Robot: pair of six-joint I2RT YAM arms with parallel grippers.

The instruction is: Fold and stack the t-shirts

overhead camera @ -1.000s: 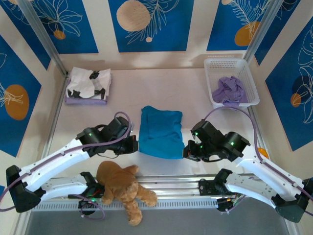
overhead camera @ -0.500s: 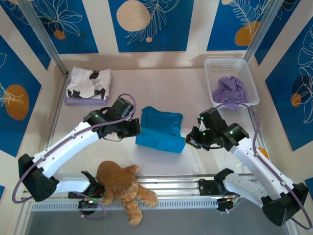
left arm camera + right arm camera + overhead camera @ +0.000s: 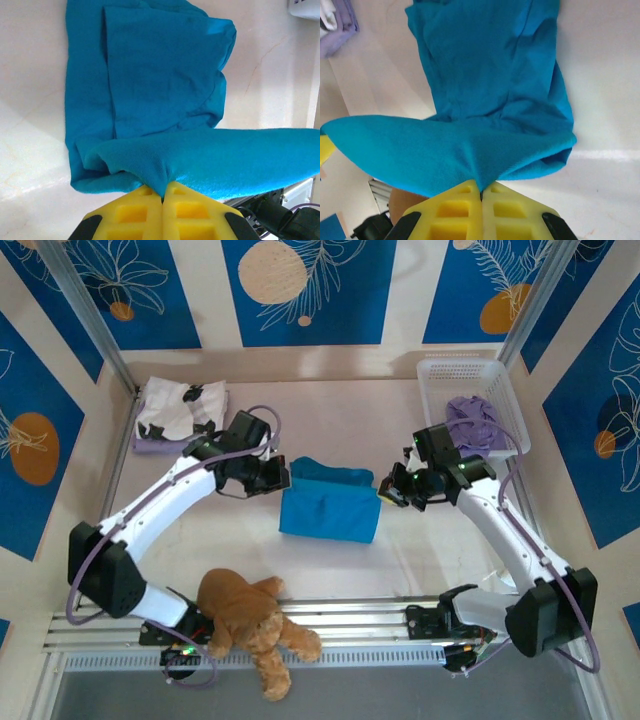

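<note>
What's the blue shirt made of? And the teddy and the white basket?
The blue shirt looks like soft matte knit cloth: it drapes and creases. The teddy is fuzzy brown plush. The white basket seems hard plastic, with lattice walls.

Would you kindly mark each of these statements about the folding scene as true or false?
1. The left claw and the right claw are both shut on the teal t-shirt. True.
2. The white basket is empty. False: a crumpled lavender t-shirt lies in it.
3. The white t-shirt with black blotches lies folded at the far left of the table. True.
4. The teddy bear sits on the teal t-shirt. False: it lies at the near edge, apart from that shirt.
</note>
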